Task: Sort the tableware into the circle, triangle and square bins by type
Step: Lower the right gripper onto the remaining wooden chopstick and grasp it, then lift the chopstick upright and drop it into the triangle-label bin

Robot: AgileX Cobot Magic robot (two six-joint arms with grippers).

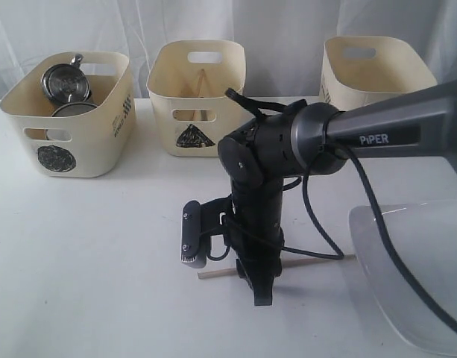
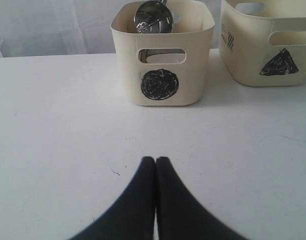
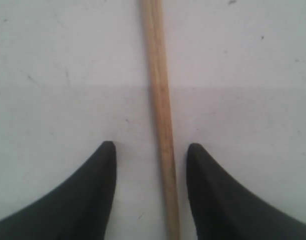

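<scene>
One wooden chopstick (image 1: 213, 274) lies flat on the white table. My right gripper (image 1: 262, 294) points down over it and stands open. In the right wrist view the chopstick (image 3: 160, 100) runs between the two fingertips of the right gripper (image 3: 151, 146), touching neither. The other chopstick (image 1: 200, 82) leans inside the triangle tub (image 1: 198, 97). Steel mugs (image 1: 64, 80) sit in the circle tub (image 1: 71, 127). The big white plate (image 1: 422, 253) lies at the front right. My left gripper (image 2: 155, 160) is shut and empty, high over bare table, facing the circle tub (image 2: 162, 65).
The third cream tub (image 1: 370, 71) stands at the back right, its mark mostly hidden behind my right arm. A steel mug (image 2: 153, 17) shows over the circle tub's rim, with the triangle tub (image 2: 272, 45) beside it. A black cable loops off the right arm.
</scene>
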